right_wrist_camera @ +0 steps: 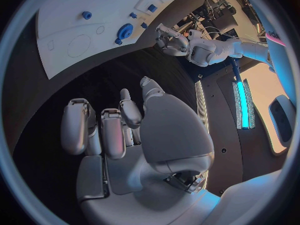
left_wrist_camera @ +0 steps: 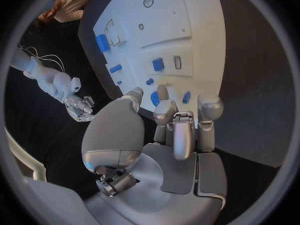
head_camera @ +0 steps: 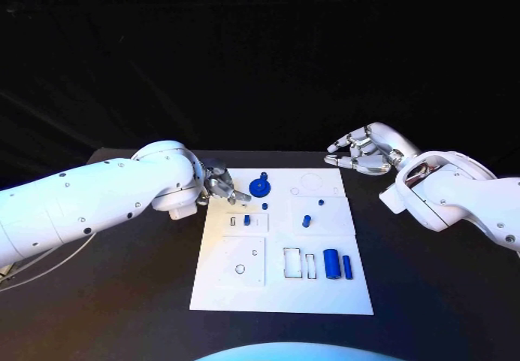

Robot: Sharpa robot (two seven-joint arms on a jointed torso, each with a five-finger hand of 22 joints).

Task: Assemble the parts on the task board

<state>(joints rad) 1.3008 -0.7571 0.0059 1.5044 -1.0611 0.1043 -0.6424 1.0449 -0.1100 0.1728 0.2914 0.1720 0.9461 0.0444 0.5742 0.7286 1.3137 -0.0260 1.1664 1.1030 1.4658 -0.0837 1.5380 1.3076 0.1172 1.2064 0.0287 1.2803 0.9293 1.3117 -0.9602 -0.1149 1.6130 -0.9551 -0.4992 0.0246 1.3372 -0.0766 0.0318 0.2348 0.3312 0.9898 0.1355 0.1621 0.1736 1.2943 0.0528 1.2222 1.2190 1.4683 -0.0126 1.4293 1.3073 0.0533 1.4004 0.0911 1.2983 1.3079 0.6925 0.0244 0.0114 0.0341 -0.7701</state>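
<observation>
task board (head_camera: 282, 289) nearest; left hand (head_camera: 220, 185) at far-left corner.

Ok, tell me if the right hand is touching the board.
Apart. In the head view the right hand sits beyond the board's far right corner, with bare black table between its fingers and the white edge.

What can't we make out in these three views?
- Head view: whether the left hand touches the round blue part; too small to tell.
- Left wrist view: that part, mostly hidden behind fingers.
- Right wrist view: task board, cut off by the circle's rim.
</observation>
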